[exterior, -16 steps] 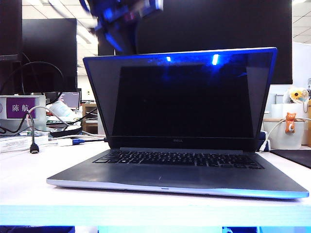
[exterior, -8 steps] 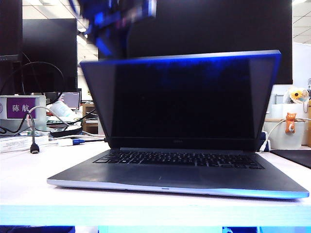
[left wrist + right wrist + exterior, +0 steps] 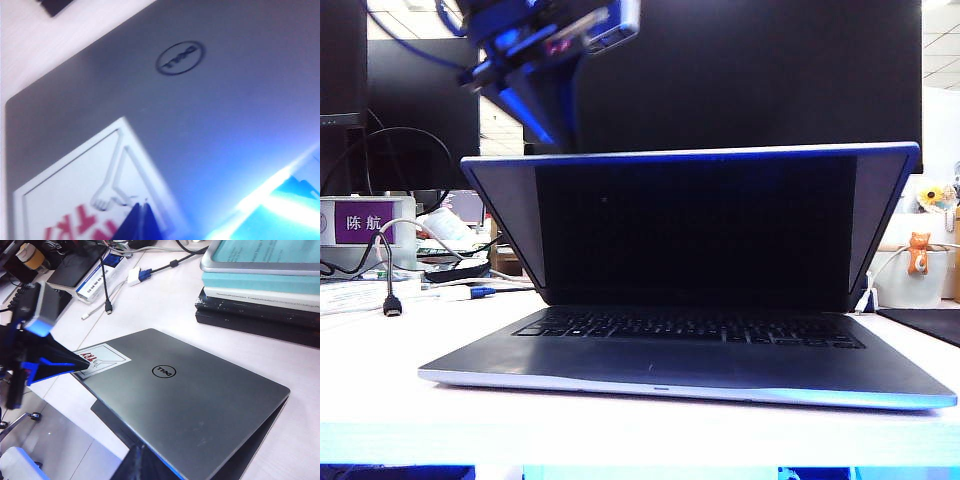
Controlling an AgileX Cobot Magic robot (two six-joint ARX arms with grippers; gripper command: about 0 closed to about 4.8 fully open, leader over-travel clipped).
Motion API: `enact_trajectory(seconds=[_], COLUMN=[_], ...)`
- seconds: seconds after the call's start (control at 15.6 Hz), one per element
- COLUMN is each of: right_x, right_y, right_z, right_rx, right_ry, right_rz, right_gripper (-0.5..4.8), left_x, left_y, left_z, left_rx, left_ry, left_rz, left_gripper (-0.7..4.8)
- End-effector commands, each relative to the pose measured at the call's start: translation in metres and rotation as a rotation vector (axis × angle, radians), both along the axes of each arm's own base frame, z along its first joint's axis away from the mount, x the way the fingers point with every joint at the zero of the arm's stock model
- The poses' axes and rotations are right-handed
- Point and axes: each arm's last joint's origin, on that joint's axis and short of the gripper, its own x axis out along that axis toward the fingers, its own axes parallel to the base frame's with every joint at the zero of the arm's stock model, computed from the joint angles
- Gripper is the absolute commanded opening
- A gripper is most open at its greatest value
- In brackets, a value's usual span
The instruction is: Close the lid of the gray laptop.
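Observation:
The gray laptop [image 3: 680, 362] sits open on the white table [image 3: 370, 390], keyboard facing the exterior camera. Its lid [image 3: 690, 230] leans forward over the keys, partway down. My left gripper [image 3: 548, 142] comes down behind the lid's upper left corner. It is shut, and its tips [image 3: 140, 220] press on the white-red sticker [image 3: 85, 200] near the Dell logo [image 3: 180, 57]. From above, the right wrist view shows the lid's silver back [image 3: 200, 400] with the left gripper [image 3: 84, 366] on the sticker [image 3: 102, 357]. My right gripper [image 3: 145, 465] hovers shut over the lid's free edge, holding nothing.
A big black monitor [image 3: 750, 70] stands right behind the laptop. Stacked books with a silver device on top [image 3: 260, 285] lie beyond the lid, with cables [image 3: 106, 290] and a black box [image 3: 80, 265] nearby. A white name box [image 3: 365, 222] and an orange figure [image 3: 917, 252] flank the laptop.
The lid has tipped forward and lower over the keyboard. My left gripper has come down and forward with it, staying on the lid's back.

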Motion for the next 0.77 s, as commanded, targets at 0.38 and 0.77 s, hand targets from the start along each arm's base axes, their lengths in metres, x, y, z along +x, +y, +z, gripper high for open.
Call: enact_trajectory(seconds=[0.38,0.77], right_x=[0.001,-0.002], right_y=[0.000,0.000], right_z=[-0.014,-0.017], right_rx=[0.006,-0.008], right_ry=[0.050,0.073], right_rz=[0.010,0.024], right_gripper=[-0.06,-0.06], left_x=[-0.009,-0.030], left_y=[-0.004,0.005], left_z=[-0.016,-0.037], left_rx=[0.012,-0.053], left_ry=[0.040,0.012], left_rz=[0.012,0.054], left_gripper=[-0.05,-0.05])
